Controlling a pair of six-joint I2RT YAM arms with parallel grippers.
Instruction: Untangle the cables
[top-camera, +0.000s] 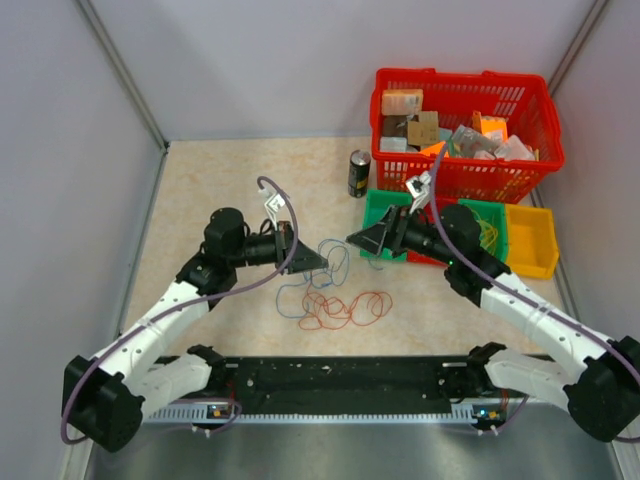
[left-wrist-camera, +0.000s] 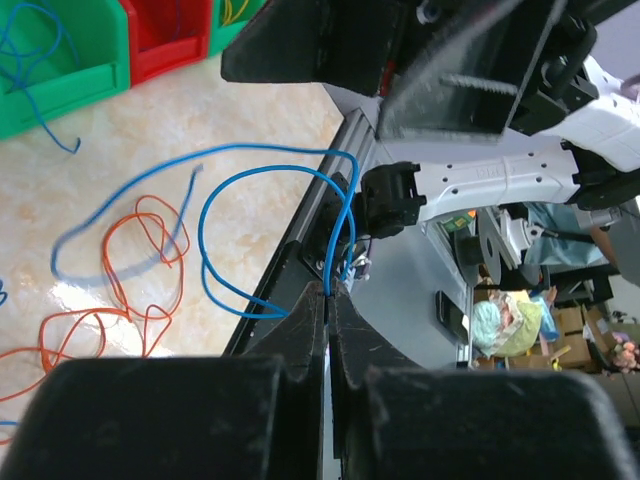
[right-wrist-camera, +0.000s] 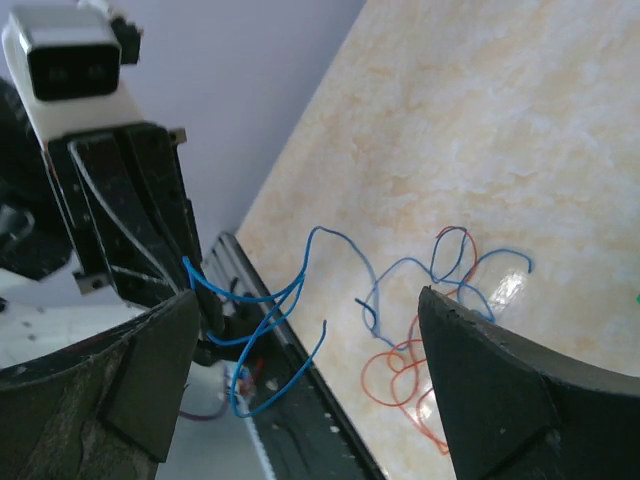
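My left tool (left-wrist-camera: 327, 300) pinches one blue cable (left-wrist-camera: 201, 232); right tool (right-wrist-camera: 305, 300) gapes; orange cables (top-camera: 345, 310), lower centre, too tangled to count.

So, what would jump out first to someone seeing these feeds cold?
The left end effector, shut on a loop of blue cable above the middle of the table, stands out first. The right end effector faces it with jaws wide open, holding nothing. Under them, curly orange cable lies flat, and a cluttered red basket sits at the far right.
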